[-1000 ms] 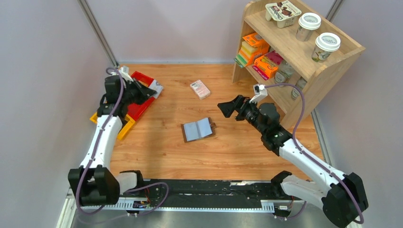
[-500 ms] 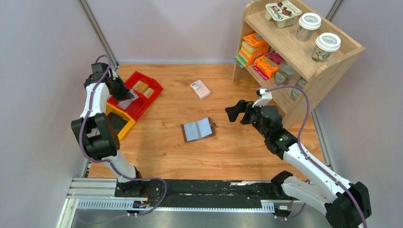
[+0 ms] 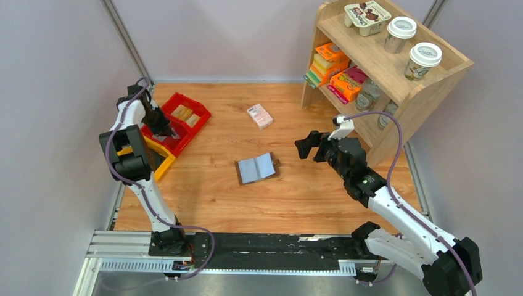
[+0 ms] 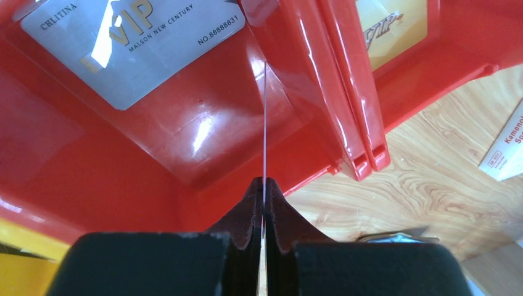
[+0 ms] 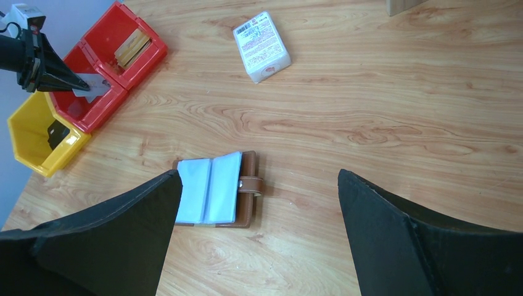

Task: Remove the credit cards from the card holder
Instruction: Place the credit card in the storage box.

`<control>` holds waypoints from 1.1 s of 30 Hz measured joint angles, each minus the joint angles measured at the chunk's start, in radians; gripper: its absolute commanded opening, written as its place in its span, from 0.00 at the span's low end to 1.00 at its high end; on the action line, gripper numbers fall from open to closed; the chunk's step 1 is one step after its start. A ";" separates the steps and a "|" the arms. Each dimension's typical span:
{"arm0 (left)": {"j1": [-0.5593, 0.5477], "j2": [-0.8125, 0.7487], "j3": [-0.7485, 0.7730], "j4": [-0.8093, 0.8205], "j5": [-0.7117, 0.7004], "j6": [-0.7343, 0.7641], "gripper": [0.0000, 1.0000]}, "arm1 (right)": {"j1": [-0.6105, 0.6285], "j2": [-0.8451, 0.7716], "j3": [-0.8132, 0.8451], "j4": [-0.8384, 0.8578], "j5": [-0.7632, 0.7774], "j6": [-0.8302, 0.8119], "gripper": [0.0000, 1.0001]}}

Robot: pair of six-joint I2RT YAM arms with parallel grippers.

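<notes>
The left jaws are pressed together on a thin credit card (image 4: 264, 117), which the left wrist view shows edge-on as a pale line rising from the pads. They hold it over the red bin (image 4: 203, 142) near the far left corner of the tabletop (image 5: 401, 123). Whether the card's far edge touches the bin cannot be told. A second credit card (image 4: 135, 46), silver-grey with "VIP" lettering, lies flat on the floor of that same compartment. Across the dividing wall, the neighbouring compartment holds a yellowish block (image 4: 385, 24). A yellow bin (image 5: 31, 117) sits against the red one on its near-edge side.

The card holder (image 5: 216, 188) lies open near the middle of the tabletop, pale blue-grey pockets up, its snap tab pointing toward the right edge. The right jaws are spread wide and grip nothing. They hang above the tabletop between the card holder and the right edge, apart from the holder. A pink-and-white box (image 5: 262, 38) lies toward the far edge, well apart from the card holder. A wooden shelf (image 3: 425, 98) stands at the far right corner.
</notes>
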 measured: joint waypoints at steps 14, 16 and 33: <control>0.019 0.034 -0.005 0.048 0.011 -0.066 0.39 | 0.000 0.001 0.000 -0.032 0.022 -0.002 1.00; 0.020 0.032 -0.016 0.050 0.000 -0.072 0.40 | 0.000 0.001 0.000 -0.044 0.029 -0.003 1.00; 0.016 -0.201 -0.056 0.010 -0.116 -0.043 0.46 | 0.000 0.056 0.106 -0.171 0.051 -0.056 0.99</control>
